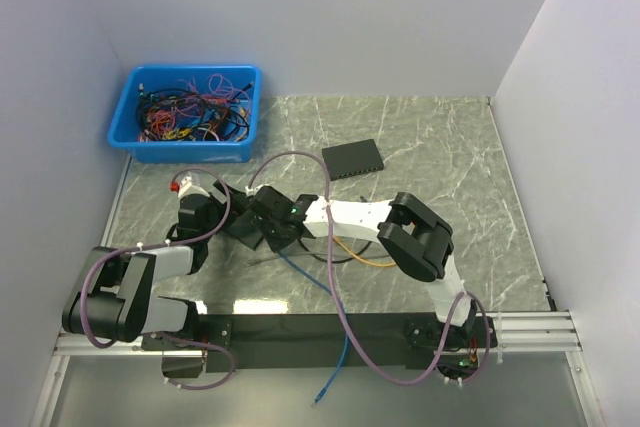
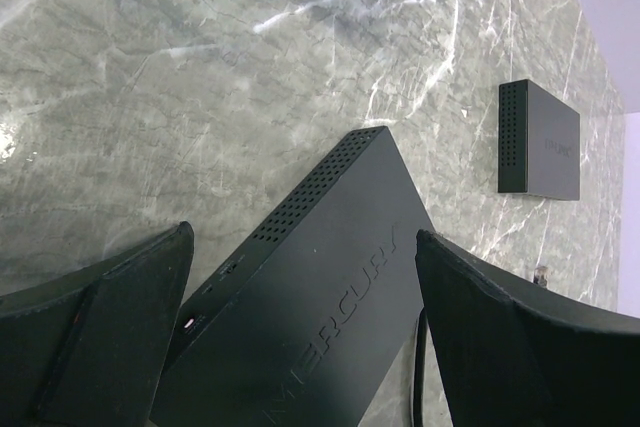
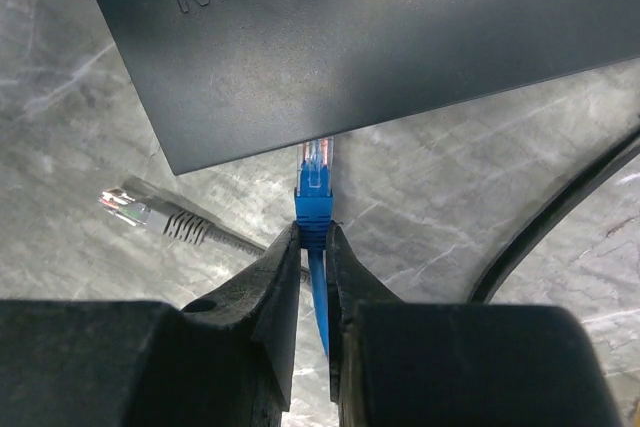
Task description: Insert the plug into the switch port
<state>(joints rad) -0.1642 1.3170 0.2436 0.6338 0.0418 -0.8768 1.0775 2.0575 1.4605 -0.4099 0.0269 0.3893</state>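
Observation:
A black Mercury switch (image 2: 320, 297) lies on the marble table between the fingers of my left gripper (image 2: 305, 235), which stand open on its two sides. In the right wrist view the switch (image 3: 380, 37) fills the top. My right gripper (image 3: 313, 234) is shut on a blue plug (image 3: 313, 197) by its boot. The plug's clear tip meets the switch's near edge and is partly hidden under it. The ports do not show. In the top view both grippers meet left of centre, the left gripper (image 1: 243, 219) beside the right gripper (image 1: 274, 235).
A second black switch (image 1: 352, 159) lies farther back and also shows in the left wrist view (image 2: 540, 142). A blue bin (image 1: 185, 112) of cables stands at the back left. A loose grey plug (image 3: 130, 209), a black cable (image 3: 560, 217) and an orange cable (image 1: 365, 259) lie nearby.

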